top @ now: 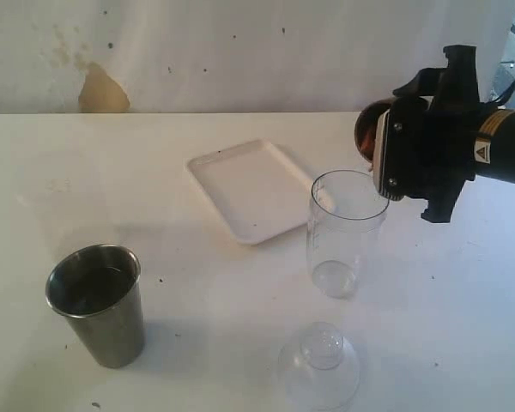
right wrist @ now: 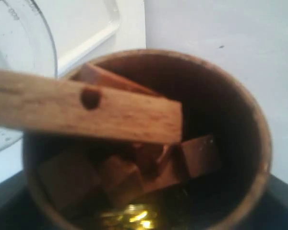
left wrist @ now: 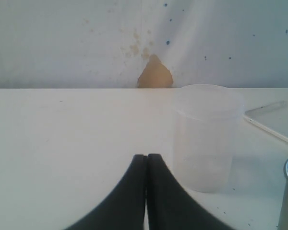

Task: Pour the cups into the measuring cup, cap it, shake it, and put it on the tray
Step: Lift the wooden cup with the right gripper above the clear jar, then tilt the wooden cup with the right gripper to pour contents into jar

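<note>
The wooden cup (right wrist: pixel 223 115) holds brown chunks (right wrist: pixel 199 155) beside the measuring cup (right wrist: pixel 14 48).

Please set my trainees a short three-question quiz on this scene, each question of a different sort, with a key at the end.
1. True or false: the cap already sits on the measuring cup.
2. What does the right pincer hold, tilted beside the measuring cup's rim? A) a glass bottle B) the wooden cup C) a sponge
3. Fill in the gap: the left pincer hangs over the table with its jaws ____.

Key: 1 false (it lies on the table in front of the measuring cup); 2 B; 3 shut.
</note>
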`<state>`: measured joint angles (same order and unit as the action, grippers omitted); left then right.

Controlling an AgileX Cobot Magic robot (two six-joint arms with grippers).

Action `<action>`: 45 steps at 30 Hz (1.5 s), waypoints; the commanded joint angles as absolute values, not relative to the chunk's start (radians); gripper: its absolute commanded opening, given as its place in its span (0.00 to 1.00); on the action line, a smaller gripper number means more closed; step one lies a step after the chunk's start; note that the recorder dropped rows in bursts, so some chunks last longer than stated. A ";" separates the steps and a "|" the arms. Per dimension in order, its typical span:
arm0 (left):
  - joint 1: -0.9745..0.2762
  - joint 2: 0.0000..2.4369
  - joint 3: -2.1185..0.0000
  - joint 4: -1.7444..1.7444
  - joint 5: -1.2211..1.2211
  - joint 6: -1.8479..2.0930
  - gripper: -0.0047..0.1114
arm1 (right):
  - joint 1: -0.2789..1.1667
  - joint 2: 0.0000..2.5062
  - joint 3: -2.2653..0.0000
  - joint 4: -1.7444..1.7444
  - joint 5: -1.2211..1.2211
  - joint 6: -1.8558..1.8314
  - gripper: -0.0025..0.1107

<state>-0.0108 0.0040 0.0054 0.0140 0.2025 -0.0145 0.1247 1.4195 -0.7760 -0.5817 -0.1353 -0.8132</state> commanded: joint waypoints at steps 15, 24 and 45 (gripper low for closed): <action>-0.013 0.000 0.000 0.009 0.188 -0.018 0.04 | 0.119 1.472 -0.784 -0.579 -0.234 -1.073 0.02; -0.013 0.000 0.000 0.009 0.188 -0.018 0.04 | 0.119 1.490 -0.786 -0.579 -0.253 -1.180 0.02; -0.013 0.000 0.000 0.009 0.188 -0.018 0.04 | 0.121 1.490 -0.807 -0.579 -0.295 -1.413 0.02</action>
